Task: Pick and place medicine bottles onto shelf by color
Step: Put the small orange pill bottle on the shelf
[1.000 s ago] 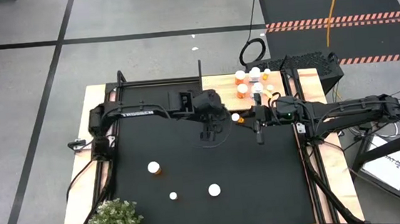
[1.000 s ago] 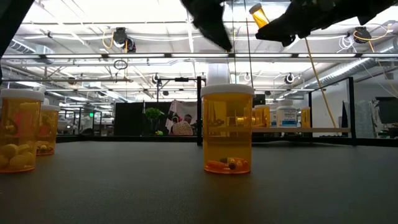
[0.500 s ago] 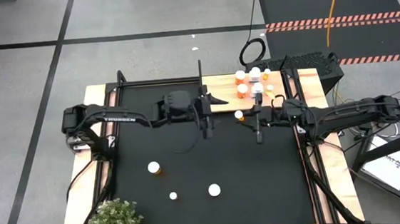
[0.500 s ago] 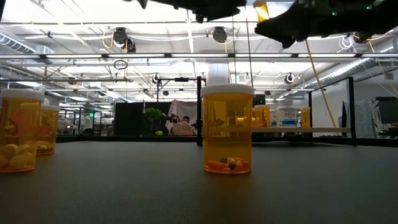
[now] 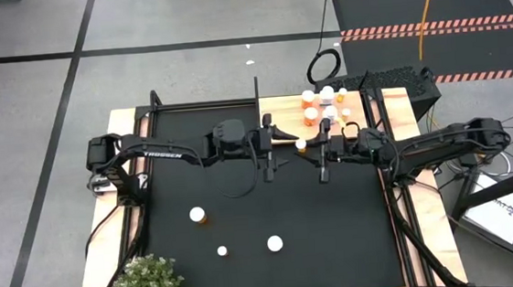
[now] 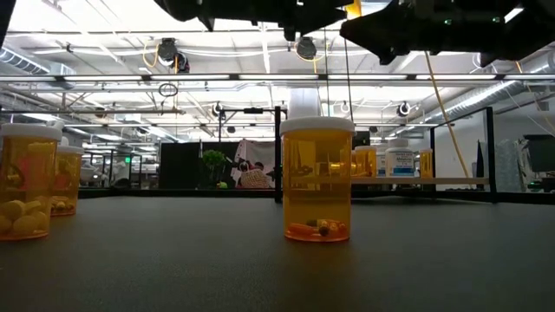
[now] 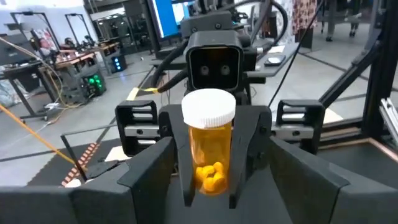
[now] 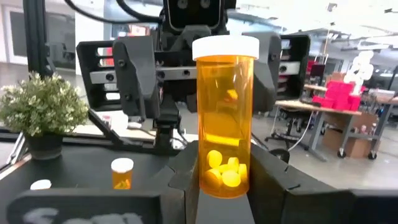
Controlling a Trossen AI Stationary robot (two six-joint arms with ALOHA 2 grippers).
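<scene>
Three orange pill bottles (image 5: pixel 198 216) stand unsorted on the near mat (image 5: pixel 244 218); several occupy the far-right shelf (image 5: pixel 281 107); right gripper (image 5: pixel 316 148) clamps one bottle (image 8: pixel 225 115) mid-air; left gripper (image 5: pixel 271 147) faces it, open, empty.

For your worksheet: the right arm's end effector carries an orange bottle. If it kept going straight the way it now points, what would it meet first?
Probably the left end effector. The right end effector, shut on an orange bottle, points across the mat at it; each wrist view shows the other head-on. Depth is unclear, but nothing shows between them.
</scene>
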